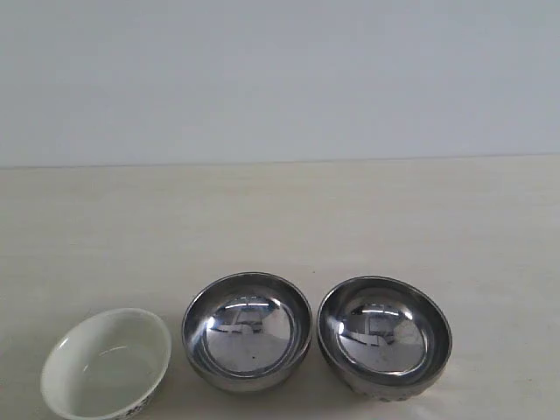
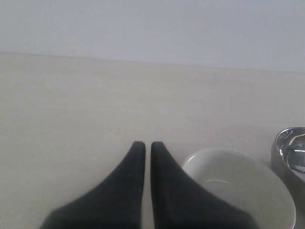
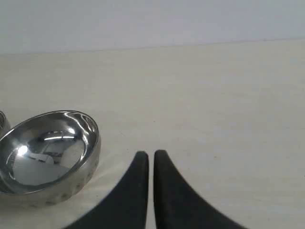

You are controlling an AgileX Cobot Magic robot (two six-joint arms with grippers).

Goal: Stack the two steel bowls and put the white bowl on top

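Both claws are well above the tabletop (image 1: 280,210) and neither one has anything in it. The left claw (image 2: 147,145) is pinched narrow, just a thin slit between its two dark fingers. Same story with the right claw (image 3: 151,155), fingers nearly together around nothing but air.

The white bowl (image 2: 240,188) sits upright and empty just beside the left claw, on the side facing the other arm. One finger overlaps its rim from the wrist camera's angle, but they don't touch. Past the white bowl, farther from that claw, is the middle steel bowl (image 1: 247,331), with a small gap between the two.

The end steel bowl (image 3: 47,155) is near the right claw but clear of it, on the side facing the left arm. It's open side up with little dimples low on its outer wall. The middle steel bowl is right behind it from that claw. Their rims are so close I can't say whether they meet. All three stand in a row, nothing stacked yet.
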